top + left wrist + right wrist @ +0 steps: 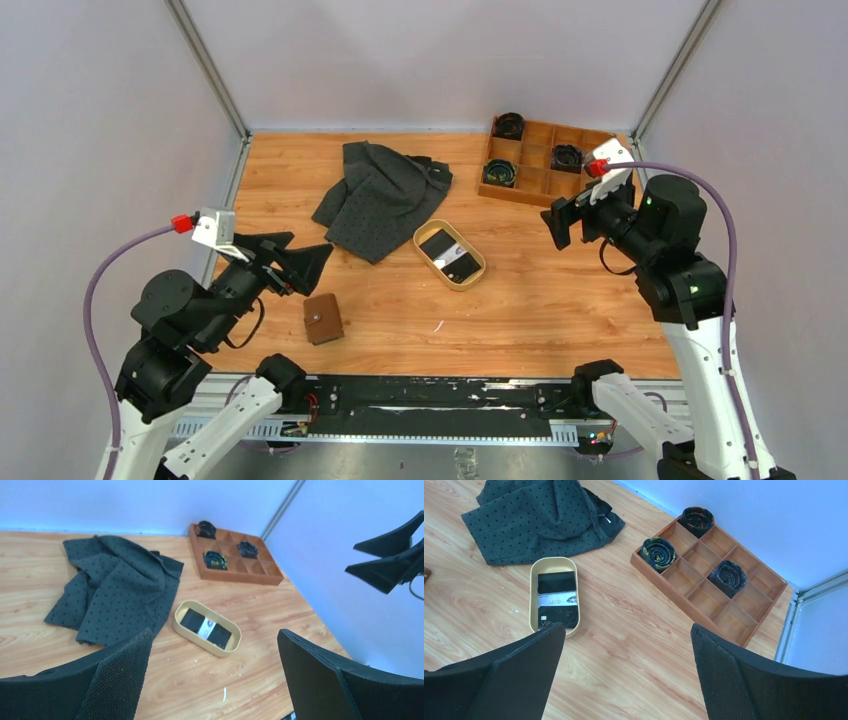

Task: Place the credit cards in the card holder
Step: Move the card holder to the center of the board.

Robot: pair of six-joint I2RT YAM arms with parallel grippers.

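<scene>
Top view, table (560, 330) centre as the dial.

L gripper (308, 245) hangs at approx 9 o'clock. Its fingers are spread wide w/ nothing btwn them, and it points in toward the middle. R gripper (580, 208) sits at approx 2–3 o'clock, also spread wide and empty, pointing in toward the table. Neither touches anything.

Card holder (323, 319): brown, folded shut, snap button facing up. It lies flat on the wood at approx 8 o'clock. That puts it at 6 o'clock from the L gripper's fingertips, near but apart, and well apart from the tray.

Cards (556, 600): three visible, all inside the oval tan tray (532, 600) near table centre. They lie flat in a row along the tray's length, overlapping. There's a plain black one at one end, a pale one marked "VIP" in the middle, and a black one marked "VIP" at the other end.

Other stuff: a dark dotted cloth (380, 195) lies crumpled at 10–11 o'clock from the tray. Its lower edge is near the tray rim; can't tell for sure if they touch. A wooden box (540, 182) w/ square compartments sits at 1–2 o'clock, by the far R corner. Three dark rolled-up ties (659, 552) sit in it, each in its own compartment.
</scene>
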